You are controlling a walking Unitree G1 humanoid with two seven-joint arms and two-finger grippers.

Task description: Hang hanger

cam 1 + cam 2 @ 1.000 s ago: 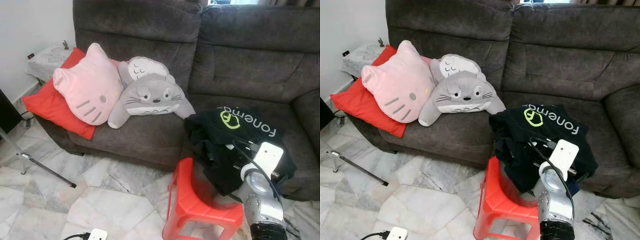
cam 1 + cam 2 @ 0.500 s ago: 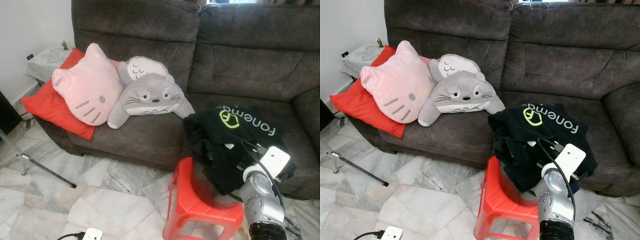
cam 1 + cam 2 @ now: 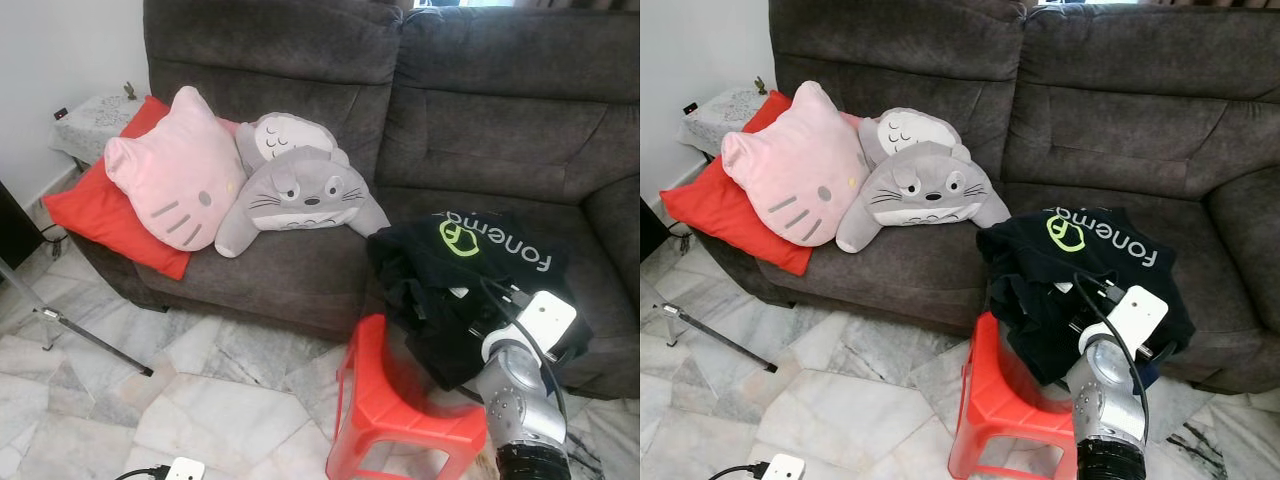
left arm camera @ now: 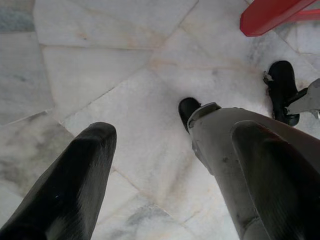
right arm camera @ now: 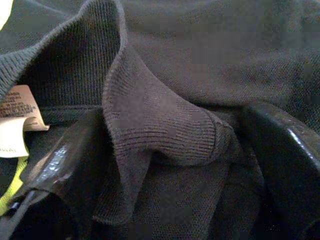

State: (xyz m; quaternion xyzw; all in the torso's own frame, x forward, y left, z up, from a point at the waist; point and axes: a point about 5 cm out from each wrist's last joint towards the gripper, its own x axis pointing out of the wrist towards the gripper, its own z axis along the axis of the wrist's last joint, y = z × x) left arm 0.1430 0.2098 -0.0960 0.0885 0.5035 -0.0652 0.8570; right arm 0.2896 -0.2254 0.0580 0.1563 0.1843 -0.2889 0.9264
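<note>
A black shirt (image 3: 470, 265) with a green logo lies crumpled on the right seat of the dark grey sofa (image 3: 480, 130). My right arm reaches to it from below, its white wrist housing (image 3: 545, 318) at the shirt's near edge. In the right wrist view my right gripper (image 5: 175, 165) is open, with the shirt's ribbed collar (image 5: 150, 120) folded up between the two fingers (image 5: 65, 165). A white label (image 5: 17, 120) sits inside the collar. My left gripper (image 4: 170, 185) hangs open over the marble floor (image 4: 100, 75).
A red plastic stool (image 3: 400, 410) stands on the floor right before the shirt, beside my right arm. Pink, grey and red cushions (image 3: 175, 180) fill the sofa's left seat. A tripod leg (image 3: 90, 345) and my left arm's white wrist housing show at the left.
My right wrist has turned a little against the black shirt. The cushions, stool and shirt lie as before.
</note>
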